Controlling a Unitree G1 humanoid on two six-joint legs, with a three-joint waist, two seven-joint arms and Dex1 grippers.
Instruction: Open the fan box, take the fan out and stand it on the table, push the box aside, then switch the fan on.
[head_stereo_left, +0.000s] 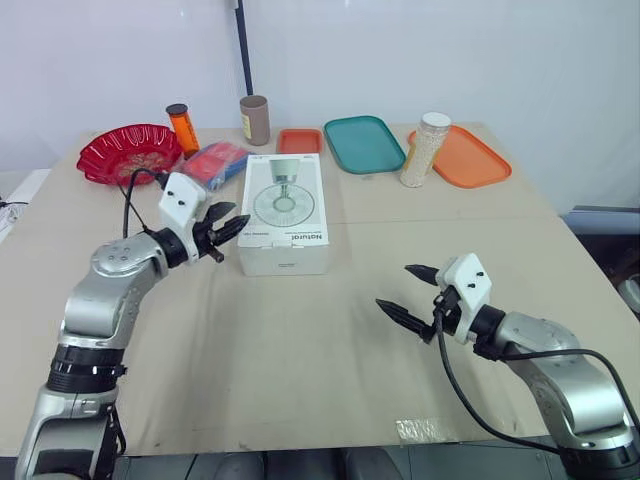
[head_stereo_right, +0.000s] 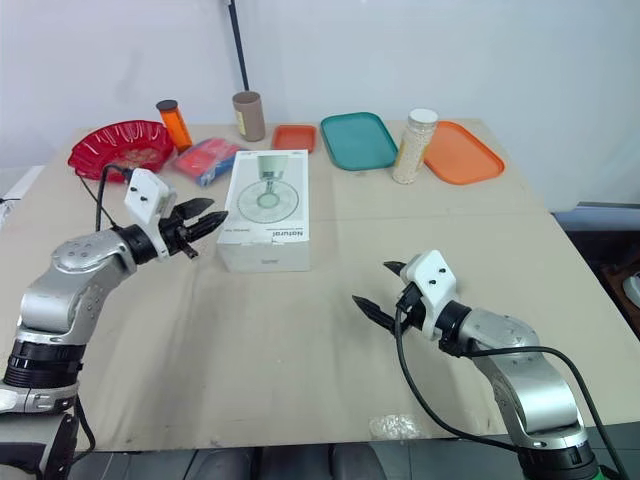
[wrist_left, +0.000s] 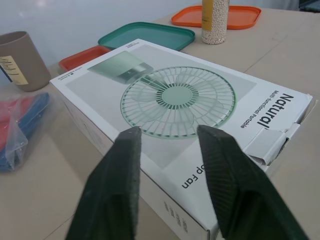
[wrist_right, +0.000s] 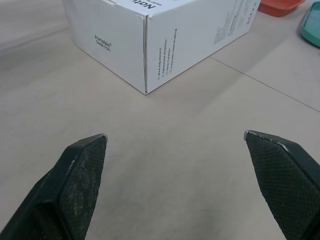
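At the far left of the worktop (head_stereo_left: 300, 360) sits a red bowl (head_stereo_left: 130, 150), with an orange bottle (head_stereo_left: 182, 127) standing just behind its right rim and a blue-and-red plastic packet (head_stereo_left: 213, 163) lying to the right of it. Nearer the robot, the left pincer (head_stereo_left: 238, 220) hangs just beside the left long side of the fan box (head_stereo_left: 285, 210), its two black fingers (wrist_left: 115, 190) held moderately apart and gripping nothing. A brown cup (head_stereo_left: 254, 119) stands at the back edge. The fan box lies flat and closed at the middle of the worktop, lid upward. The left wrist view adds what the head views leave too small to read: the fan drawing on the lid, the word "Natural" along one edge, and a tuck flap (wrist_left: 272, 145) slightly lifted at the corner. A small orange tray (head_stereo_left: 299, 140) and a teal tray (head_stereo_left: 363, 143) lie behind the box. Well in front and to the right, the right pincer (head_stereo_left: 393, 286) hovers over bare worktop, fingers (wrist_right: 75, 170) spread wide and empty; its wrist view faces the box's near end and long side, with fine print on both. Farther right, a jar of white beads (head_stereo_left: 424, 150) stands at the edge of a large orange tray (head_stereo_left: 470, 158).
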